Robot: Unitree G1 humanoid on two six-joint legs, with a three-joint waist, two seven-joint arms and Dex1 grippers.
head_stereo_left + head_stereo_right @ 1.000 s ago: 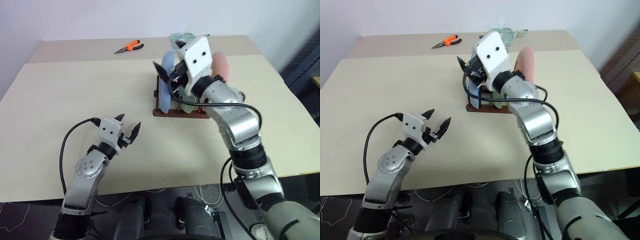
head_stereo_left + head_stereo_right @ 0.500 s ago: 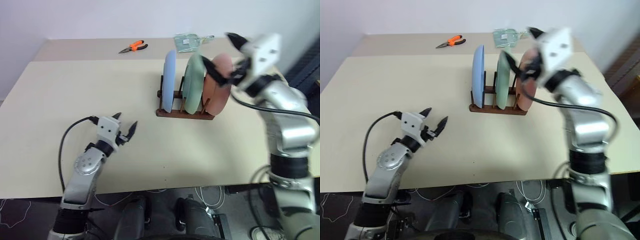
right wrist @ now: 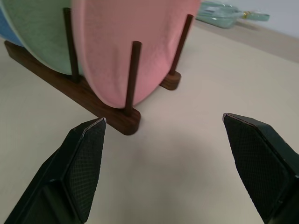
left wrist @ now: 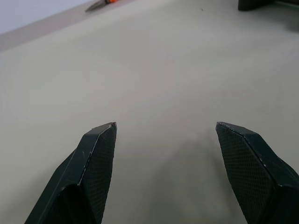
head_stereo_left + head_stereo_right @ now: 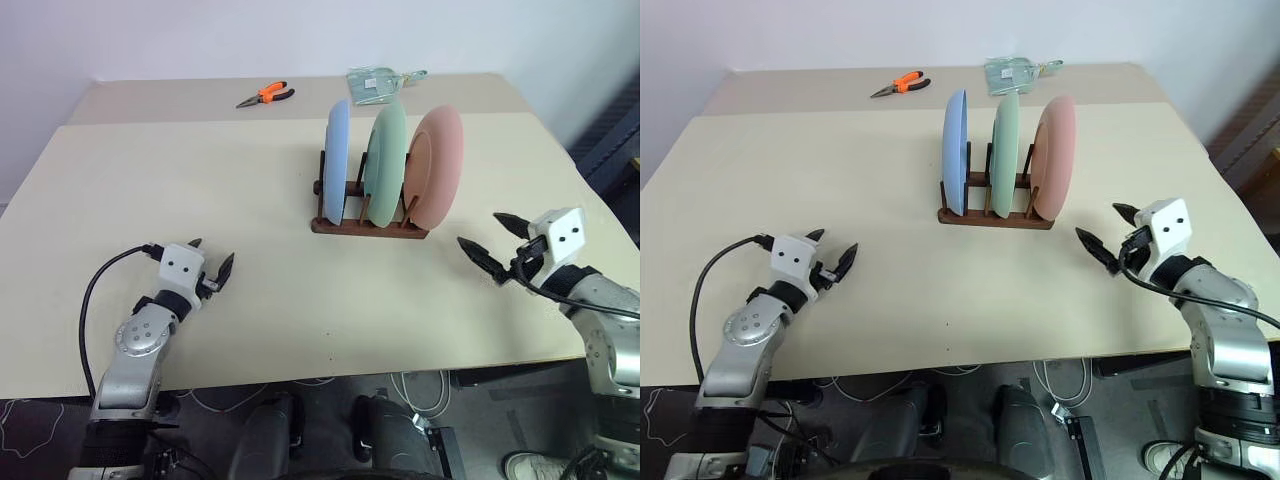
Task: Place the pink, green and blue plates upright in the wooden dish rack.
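The dark wooden dish rack (image 5: 366,226) stands at the table's middle back. Three plates stand upright in it: blue plate (image 5: 338,160) on the left, green plate (image 5: 385,165) in the middle, pink plate (image 5: 435,167) on the right. My right gripper (image 5: 490,244) hangs open and empty to the right of the rack, its fingers (image 3: 86,163) pointing toward the pink plate (image 3: 131,42) and rack end (image 3: 126,119). At the near left my left gripper (image 5: 210,265) stands open over bare table, nothing between its fingertips (image 4: 100,154).
Orange-handled pliers (image 5: 262,95) lie at the far edge of the table (image 5: 150,180). A clear greenish packet (image 5: 378,80) lies behind the rack. The table's right edge runs close to my right arm.
My right gripper has pulled away from the plates, swinging right and down to the table's right side. The left gripper has drifted left and a little lower. All plates stay in the rack.
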